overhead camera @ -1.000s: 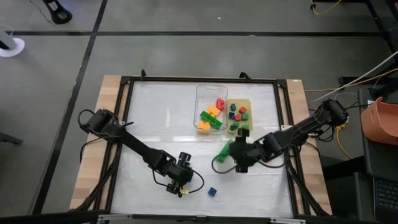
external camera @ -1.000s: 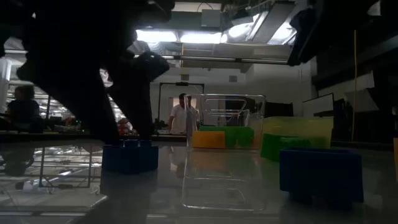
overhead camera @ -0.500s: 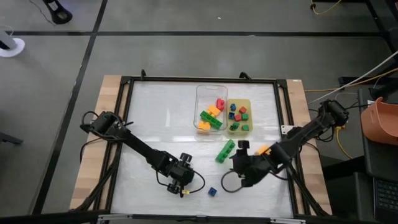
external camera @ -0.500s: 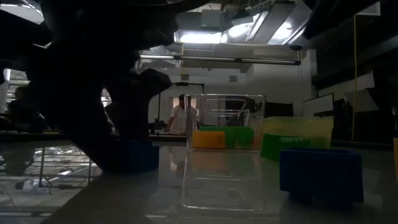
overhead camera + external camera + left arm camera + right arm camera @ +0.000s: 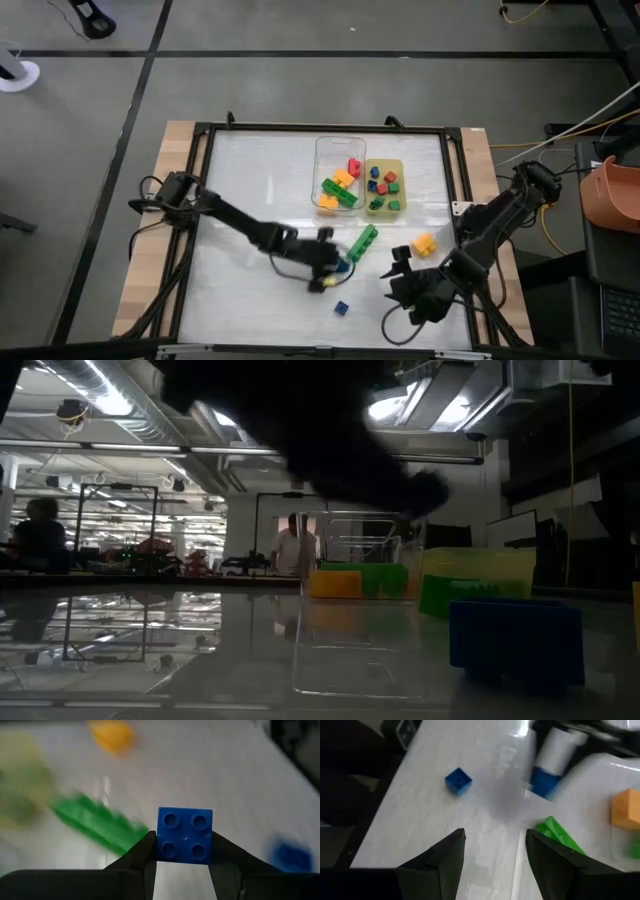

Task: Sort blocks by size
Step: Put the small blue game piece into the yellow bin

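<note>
Left tool has its fingers clamped on a blue four-stud block, sitting mid-table just left of the long green bar. Right tool hangs empty with its fingers half open over the near right part of the table, a bit near of the orange block. One small blue cube lies alone by the near edge. Clear tray and yellow tray at the far middle hold what look like mixed coloured blocks.
</note>
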